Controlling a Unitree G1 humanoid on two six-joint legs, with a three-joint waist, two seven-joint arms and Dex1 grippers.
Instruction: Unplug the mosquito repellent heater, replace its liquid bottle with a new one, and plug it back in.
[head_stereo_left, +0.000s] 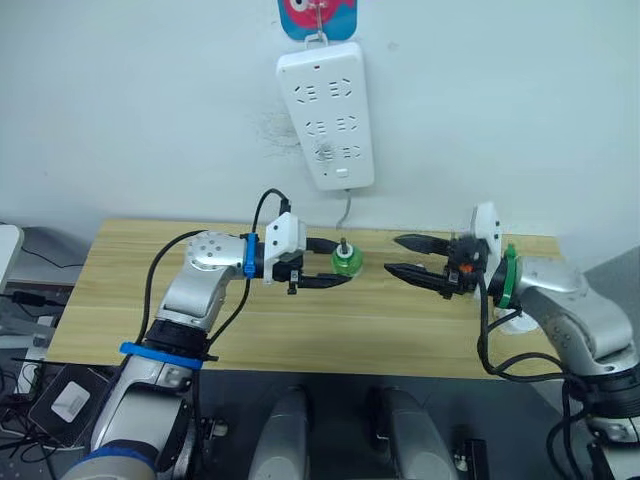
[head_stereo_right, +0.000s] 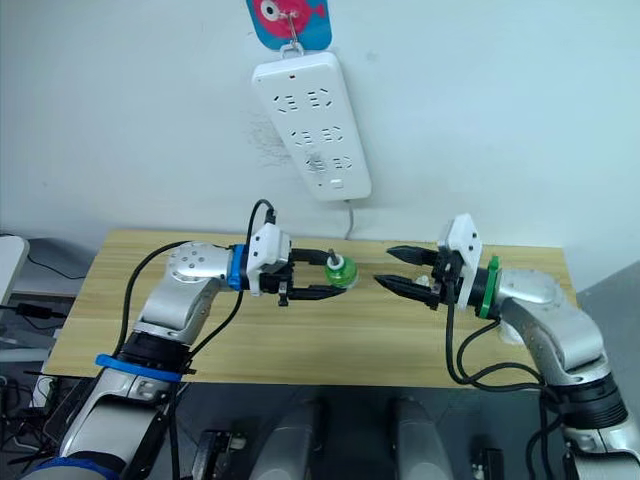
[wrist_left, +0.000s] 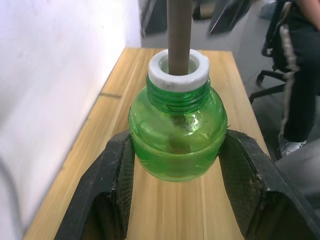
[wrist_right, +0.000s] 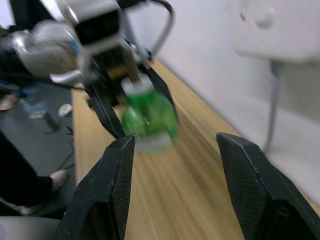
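Note:
A green liquid bottle (head_stereo_left: 346, 262) with a white collar and a brown wick (wrist_left: 178, 35) stands upright between the fingers of my left gripper (head_stereo_left: 340, 265), which is shut on its round belly (wrist_left: 177, 135). It is over the far middle of the wooden table (head_stereo_left: 300, 330). My right gripper (head_stereo_left: 395, 254) faces it from a short way to the right, open and empty, its fingers (wrist_right: 117, 180) spread wide. A small white piece (head_stereo_left: 517, 322) peeks out under my right forearm; I cannot tell whether it is the heater.
A long white power strip (head_stereo_left: 325, 115) hangs on the wall above the table, its sockets empty and its cord running down behind the table's far edge. A seated person's leg (wrist_left: 300, 75) and a chair are beyond the table's end.

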